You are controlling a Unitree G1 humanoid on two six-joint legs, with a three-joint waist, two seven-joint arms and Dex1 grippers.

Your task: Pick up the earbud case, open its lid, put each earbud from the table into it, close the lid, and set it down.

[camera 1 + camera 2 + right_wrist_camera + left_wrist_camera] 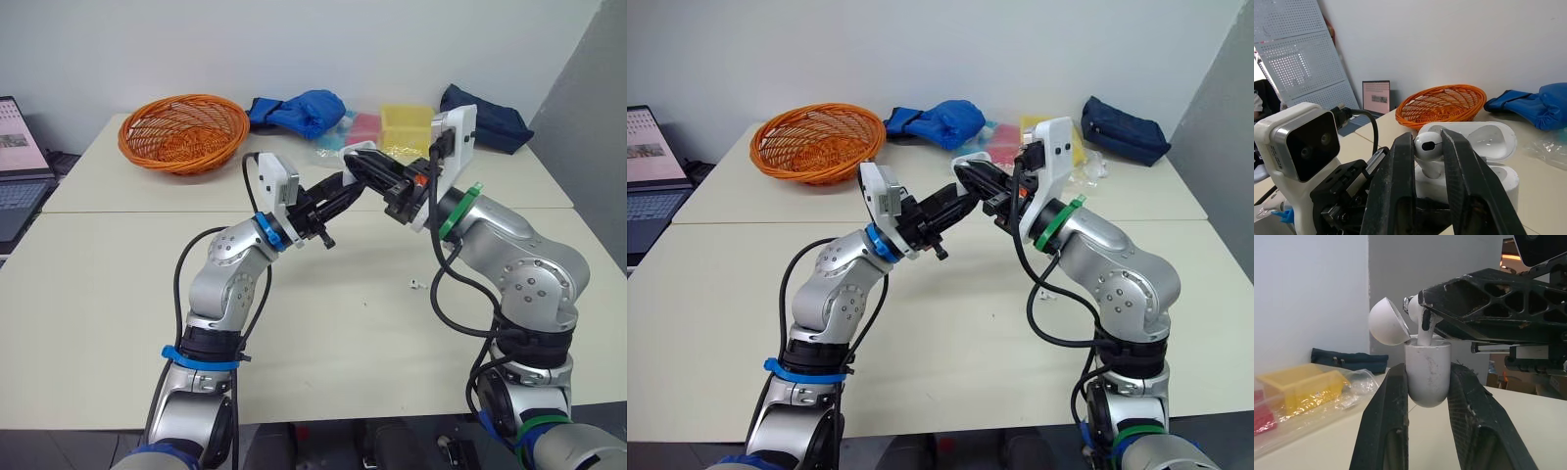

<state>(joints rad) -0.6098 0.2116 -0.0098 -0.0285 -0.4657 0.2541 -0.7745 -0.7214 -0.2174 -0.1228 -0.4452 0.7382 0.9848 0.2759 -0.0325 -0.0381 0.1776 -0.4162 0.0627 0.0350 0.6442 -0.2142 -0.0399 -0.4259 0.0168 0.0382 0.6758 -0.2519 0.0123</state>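
Left pincer (1427, 369) clamped on the earbud case (1428, 382), lid (1387, 323) open, mid-frame above the table (323, 343). Right pincer (1426, 137) pinches an earbud (1428, 145), stem in the case mouth. Orange basket (183, 130), blue bag (299, 110) and yellow box (407, 127) sit along the upper frame. In the head views the fingers mask the case; the wrist views show the seating.

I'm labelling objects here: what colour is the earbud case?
White. The earbud case shows best in the left wrist view.
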